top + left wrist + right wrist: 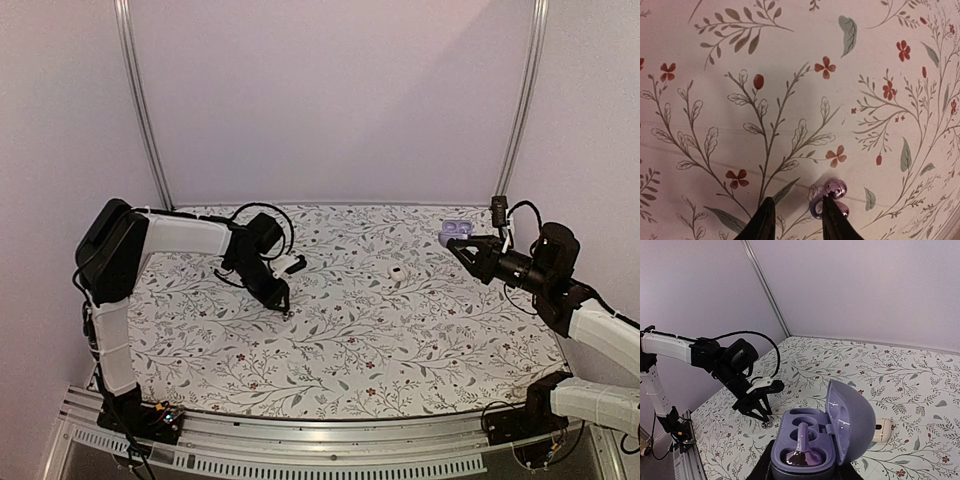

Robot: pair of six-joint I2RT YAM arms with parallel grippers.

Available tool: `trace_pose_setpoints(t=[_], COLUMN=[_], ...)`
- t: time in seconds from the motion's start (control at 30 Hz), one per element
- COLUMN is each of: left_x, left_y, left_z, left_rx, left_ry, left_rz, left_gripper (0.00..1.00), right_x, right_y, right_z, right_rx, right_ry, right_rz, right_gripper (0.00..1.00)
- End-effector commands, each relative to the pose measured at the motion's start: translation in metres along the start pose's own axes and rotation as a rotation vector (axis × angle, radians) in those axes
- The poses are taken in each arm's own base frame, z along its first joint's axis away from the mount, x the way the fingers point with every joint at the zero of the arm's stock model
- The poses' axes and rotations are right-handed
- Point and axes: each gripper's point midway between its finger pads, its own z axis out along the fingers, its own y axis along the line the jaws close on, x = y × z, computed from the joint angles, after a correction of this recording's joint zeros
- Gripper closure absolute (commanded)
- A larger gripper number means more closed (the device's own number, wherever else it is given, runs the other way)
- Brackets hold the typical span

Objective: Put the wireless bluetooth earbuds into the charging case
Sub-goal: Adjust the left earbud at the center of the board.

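Your left arm (180, 235) rises from its base at the near left corner. It folds at the dark shoulder and runs its white forearm rightward, then tips the wrist steeply down to the floral-printed cloth counter (350, 350). The left end effector (797, 222) is released, its two dark fingers (762, 222) parted just above the cloth in the left-centre of the counter. A small glossy purple earbud (832, 192) lies on the cloth at the tip of the right-hand finger as the wrist camera shows it, outside the gap. You cannot tell whether that finger touches it.

Further right, near the middle of the counter, a small cream-white rounded object (397, 272) sits alone, well apart from both arms.

Your right arm (590, 320) climbs from the near right corner and bends back toward the left. Its forearm is held roughly level above the far right part of the counter. The right end effector (802, 472) is clenched around the base of a purple oval plastic charging case (790, 440), held in the air. Its domed lid (852, 422) is swung open toward the right of the wrist view. A second purple earbud (802, 440) sits in one of its wells.
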Motion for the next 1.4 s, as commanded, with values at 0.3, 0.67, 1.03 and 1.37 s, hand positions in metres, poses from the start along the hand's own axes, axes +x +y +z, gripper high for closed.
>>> trace_pose_setpoints(t=[0.3, 0.67, 1.03, 1.37], left_x=[0.023, 0.043, 0.051, 0.024], left_y=[-0.027, -0.044, -0.053, -0.054], left_z=[0.003, 0.022, 0.035, 0.009], left_rx=[0.036, -0.09, -0.161, -0.178], left_ry=[0.053, 0.143, 0.168, 0.037], left_rz=[0.011, 0.079, 0.103, 0.08], left_gripper=[0.69, 0.77, 0.94, 1.0], right_x=[-0.018, -0.018, -0.016, -0.015], right_y=[0.007, 0.007, 0.006, 0.007], right_z=[-0.002, -0.003, -0.004, -0.005], right_rx=[-0.019, -0.016, -0.007, -0.009], right_ry=[-0.037, -0.038, -0.035, -0.038], right_rz=[-0.031, -0.033, -0.036, -0.037], right_gripper=[1.0, 1.0, 1.0, 1.0])
